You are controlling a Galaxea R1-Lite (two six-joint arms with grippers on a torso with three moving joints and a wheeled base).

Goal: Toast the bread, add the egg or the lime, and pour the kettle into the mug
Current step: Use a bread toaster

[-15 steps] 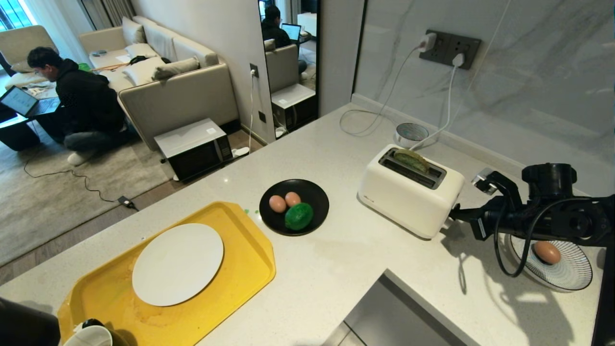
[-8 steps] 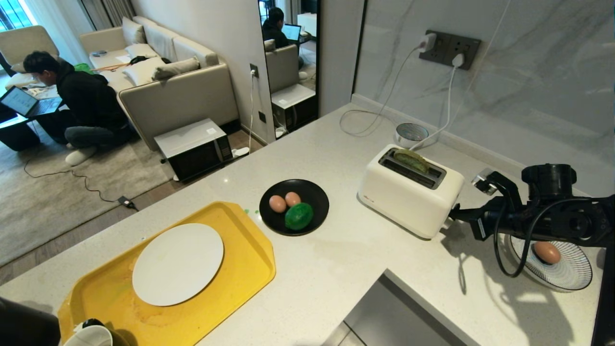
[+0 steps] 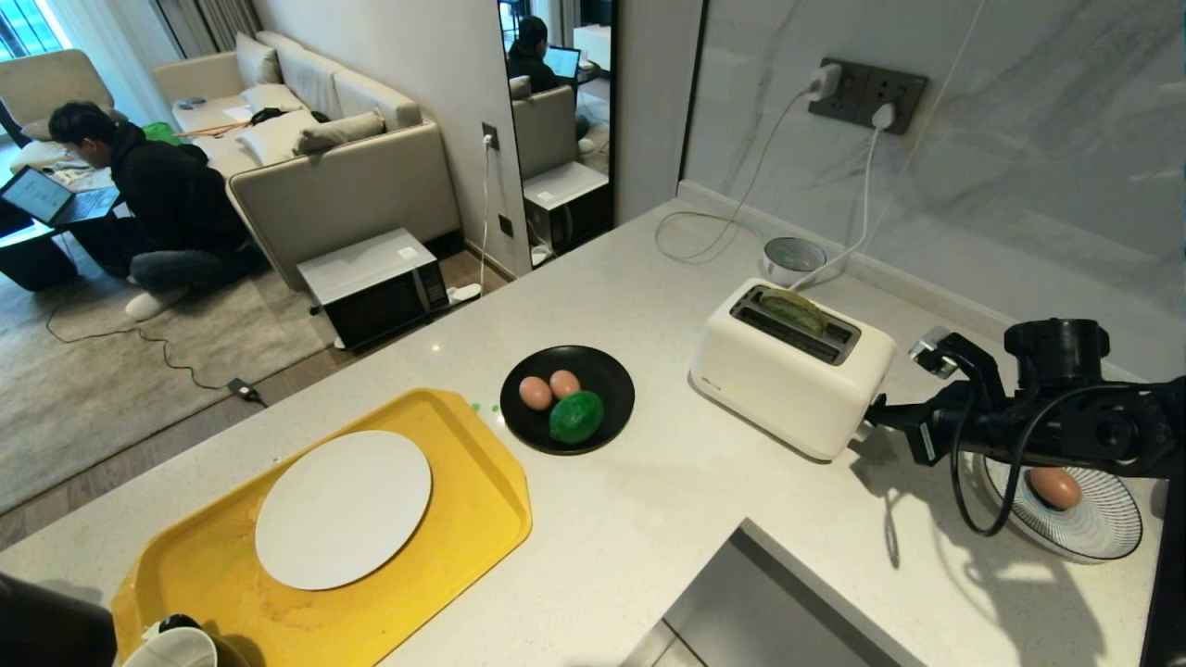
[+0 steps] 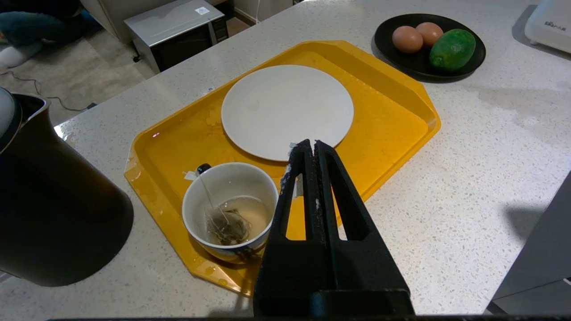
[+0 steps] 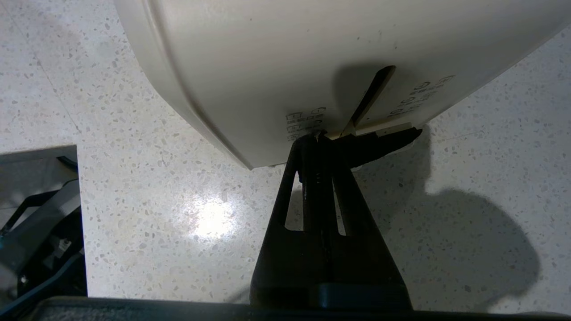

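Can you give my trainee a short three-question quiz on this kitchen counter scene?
1. True or false: the bread sits in a slot of the toaster.
2. How many eggs lie beside the lime on the black plate?
3. Where is the right gripper? A) over the yellow tray B) at the toaster's end, fingers shut C) over the mug

Key: 1 true; 2 two; 3 B.
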